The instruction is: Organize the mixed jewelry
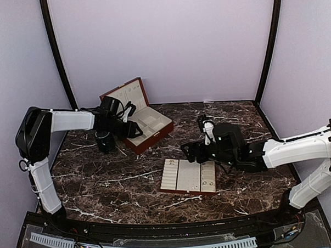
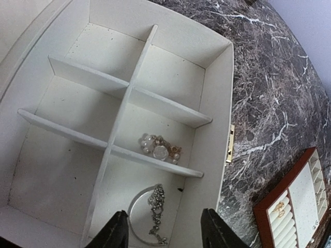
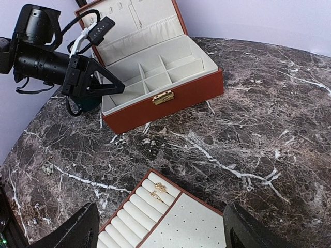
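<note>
Left gripper (image 2: 165,227) hangs over the open red-brown wooden box with cream lining (image 2: 222,103), fingers (image 2: 116,231) spread, nothing pinched. The box has a divider grid, and most cells are bare. The cell directly below and between the fingertips holds a thin silver hoop with a chain piece (image 2: 150,214). The next cell ahead of the tips, same column, holds a pale pearl-and-metal cluster (image 2: 160,149). The box's front wall and brass latch are just right of the right finger, with dark veined marble tabletop (image 2: 279,77) past it. The right gripper (image 3: 163,227) is also spread and holds nothing. It hovers over the flat red-brown tray with cream ring rolls and a dotted stud panel (image 3: 191,222). Two small gold rings (image 3: 158,191) sit on the ring rolls just ahead of it, between the two fingers in its wrist view. In the top view there are tiny specks on the stud panel, too small to identify. Open marble lies between tray and box, which are well apart. The left arm sits across the box's left edge, and the raised lid is behind it. Purple walls close in the table's far edge and sides.
</note>
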`<action>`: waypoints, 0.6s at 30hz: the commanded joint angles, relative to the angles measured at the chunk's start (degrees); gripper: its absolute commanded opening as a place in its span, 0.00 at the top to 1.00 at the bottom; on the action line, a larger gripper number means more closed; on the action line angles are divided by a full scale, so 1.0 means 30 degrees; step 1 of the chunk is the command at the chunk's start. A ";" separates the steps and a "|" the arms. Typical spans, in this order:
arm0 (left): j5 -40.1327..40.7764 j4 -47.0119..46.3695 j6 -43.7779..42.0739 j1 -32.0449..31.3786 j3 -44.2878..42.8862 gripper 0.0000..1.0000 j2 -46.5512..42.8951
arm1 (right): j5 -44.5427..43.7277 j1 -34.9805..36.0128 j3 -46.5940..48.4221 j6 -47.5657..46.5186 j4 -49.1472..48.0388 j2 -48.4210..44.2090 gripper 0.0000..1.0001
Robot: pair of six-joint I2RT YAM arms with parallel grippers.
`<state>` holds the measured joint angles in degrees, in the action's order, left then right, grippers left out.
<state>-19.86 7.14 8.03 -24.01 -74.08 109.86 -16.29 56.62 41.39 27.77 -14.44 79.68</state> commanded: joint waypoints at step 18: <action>0.0845 0.1614 0.4332 0.0005 1.1904 0.29 -1.4174 | -0.0088 0.1184 0.2095 0.0434 0.1840 0.0002 0.20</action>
<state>-19.62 8.62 15.94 -24.01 -41.89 72.36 -14.79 58.13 45.43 28.12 -9.43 78.67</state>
